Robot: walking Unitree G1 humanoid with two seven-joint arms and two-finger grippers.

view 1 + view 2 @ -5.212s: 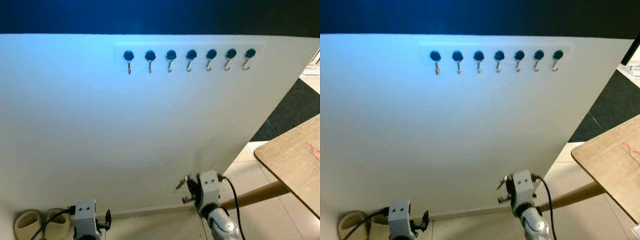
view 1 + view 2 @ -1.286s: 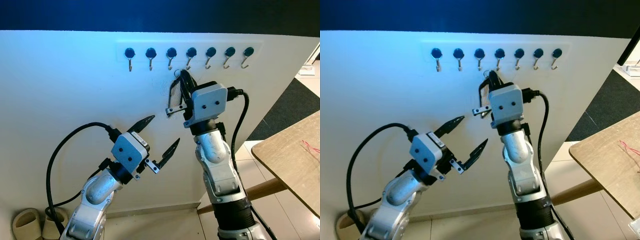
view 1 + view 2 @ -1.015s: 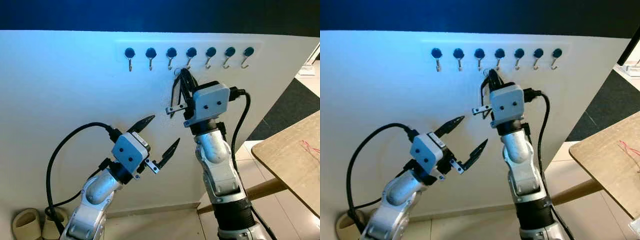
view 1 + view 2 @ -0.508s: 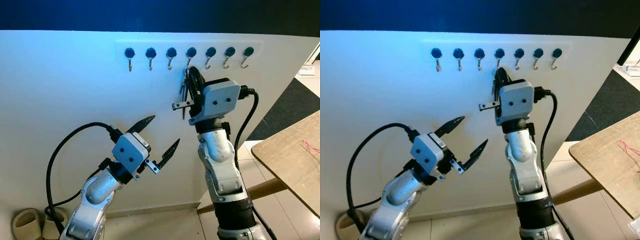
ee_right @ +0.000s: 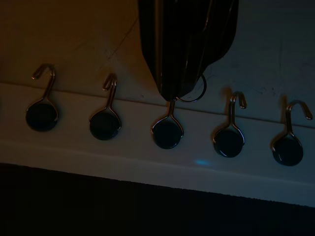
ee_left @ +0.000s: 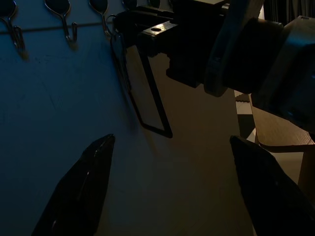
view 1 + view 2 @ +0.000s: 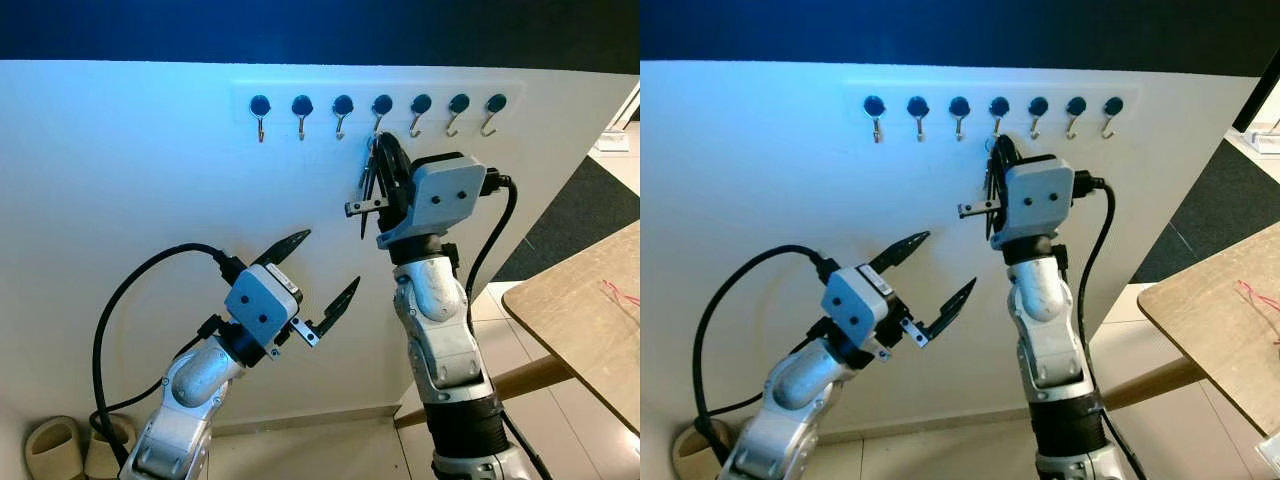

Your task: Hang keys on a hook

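Presently: right claw (image 7: 382,165), raised against the white wall panel (image 7: 130,220), clenched on a small bunch of dark metal keys on a thin wire ring (image 7: 368,178); the keys hang just below the row of seven small silver hooks on round black bases (image 7: 378,112), under the fourth hook from the robot's left (image 7: 381,112). In the right wrist view the wire ring (image 5: 194,93) sits right at the tip of that hook (image 5: 168,129); whether it is already threaded over the tip cannot be told. Left claw (image 7: 310,285): released, long black fingers spread wide, held lower down before the panel, well apart from the hooks and carrying nothing. Step in hand, by judgement: seating the ring on the hook. To do it well, the ring's opening wants keeping square to the upturned tip, then lifting just over it and lowering until the ring rests in the bend; letting go should wait until the hook bears the weight. Neighbouring hooks stand near on both sides, so sideways drift risks a snag. Also noted: wooden surface corner (image 7: 585,320), on the robot's right.
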